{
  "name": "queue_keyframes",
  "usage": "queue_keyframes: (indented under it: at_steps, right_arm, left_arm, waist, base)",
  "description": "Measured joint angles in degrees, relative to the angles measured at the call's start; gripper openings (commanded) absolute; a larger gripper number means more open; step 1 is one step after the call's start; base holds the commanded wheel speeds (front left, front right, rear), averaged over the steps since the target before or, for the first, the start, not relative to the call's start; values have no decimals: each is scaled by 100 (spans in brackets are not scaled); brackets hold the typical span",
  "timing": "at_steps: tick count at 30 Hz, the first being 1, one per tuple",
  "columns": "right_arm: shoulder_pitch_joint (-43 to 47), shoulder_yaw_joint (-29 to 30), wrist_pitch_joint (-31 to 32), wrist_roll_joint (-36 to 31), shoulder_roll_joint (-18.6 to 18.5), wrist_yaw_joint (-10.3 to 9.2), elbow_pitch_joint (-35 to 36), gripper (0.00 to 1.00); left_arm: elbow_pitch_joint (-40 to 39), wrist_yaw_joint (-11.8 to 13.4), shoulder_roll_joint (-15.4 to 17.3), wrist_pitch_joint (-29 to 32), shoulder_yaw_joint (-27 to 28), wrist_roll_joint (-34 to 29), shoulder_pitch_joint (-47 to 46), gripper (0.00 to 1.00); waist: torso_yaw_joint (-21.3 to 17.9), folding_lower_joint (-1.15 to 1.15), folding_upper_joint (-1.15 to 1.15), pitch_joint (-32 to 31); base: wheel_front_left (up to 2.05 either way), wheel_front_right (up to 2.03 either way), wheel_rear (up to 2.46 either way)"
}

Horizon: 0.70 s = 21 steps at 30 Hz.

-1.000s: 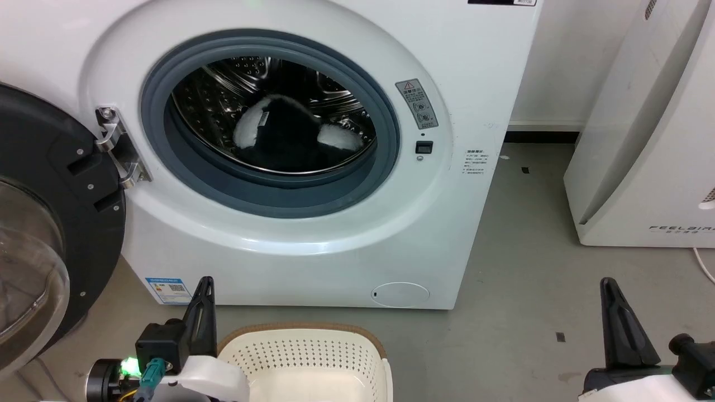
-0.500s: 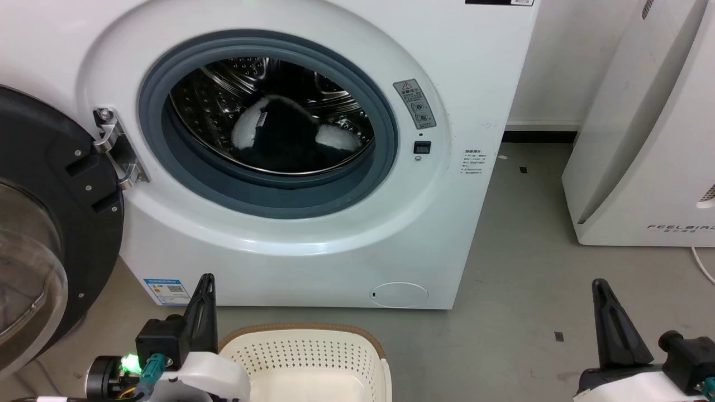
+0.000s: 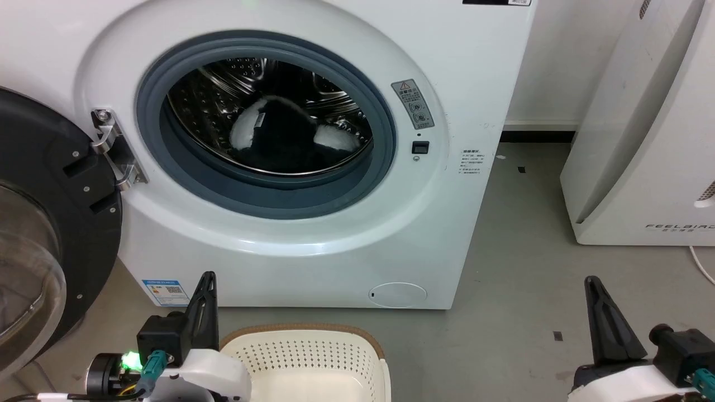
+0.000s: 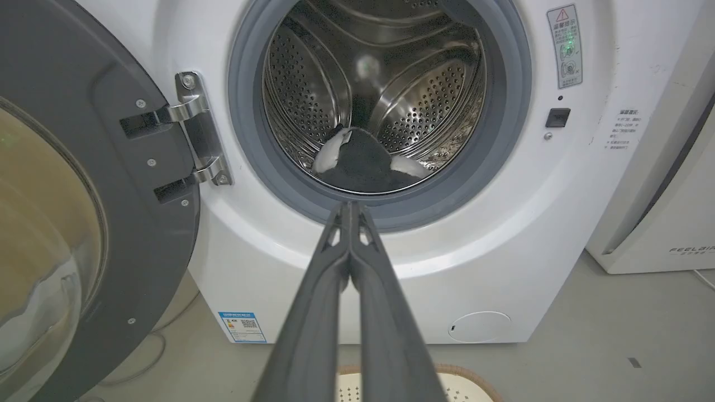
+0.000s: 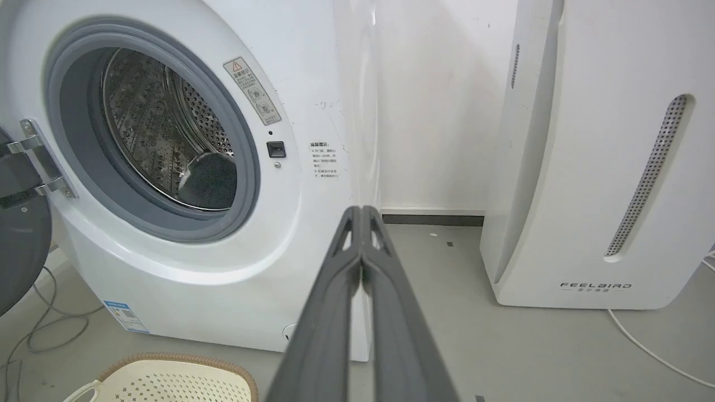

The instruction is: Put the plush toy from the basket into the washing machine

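Both end effectors are closed and grip nothing. The left end effector point(image 3: 209, 276) stands at the lower left of the head view, its two long dark fingers pressed together along their length and pointing up toward the washing machine point(image 3: 313, 245). In the left wrist view the joined tips point at the lower edge of the round opening. The right end effector point(image 3: 591, 280) stands at the lower right, fingers likewise shut tip to tip, over grey floor point(image 3: 519, 268) between the washer and the white FEELBIRD appliance point(image 3: 642, 167), well apart from both.

The plush toy point(image 3: 279, 139) lies inside the drum point(image 3: 218, 95), low at its front, resting on the perforated steel just behind the grey door seal point(image 3: 262, 198). Its black fluffy bulk faces the opening, with a white patch on either side and a small white tag on the left patch. It touches neither end effector.

The door point(image 3: 56, 212) is swung wide open to the left, hanging on its metal hinge point(image 3: 114, 148), with its black rim and domed glass facing the camera.

The basket point(image 3: 304, 329) sits on the floor in front of the washer, just to the right of the left end effector. Its brown woven-look rim and cream perforated wall show at the bottom edge of the head view. A white cable point(image 5: 642, 346) trails across the floor by the appliance.
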<state>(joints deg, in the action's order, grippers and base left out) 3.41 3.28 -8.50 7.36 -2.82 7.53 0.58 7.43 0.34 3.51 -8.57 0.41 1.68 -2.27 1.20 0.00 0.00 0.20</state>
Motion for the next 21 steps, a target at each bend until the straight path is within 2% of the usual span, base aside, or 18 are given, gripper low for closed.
queue_keyframes:
  at_steps: [21]
  right_arm:
    - [-53, -88, 245, -229, 0, 0, -9, 0]
  left_arm:
    - [-212, 0, -21, 256, -9, -21, 43, 0]
  waist:
    - [-36, 0, 0, -6]
  base:
    - [0, 0, 0]
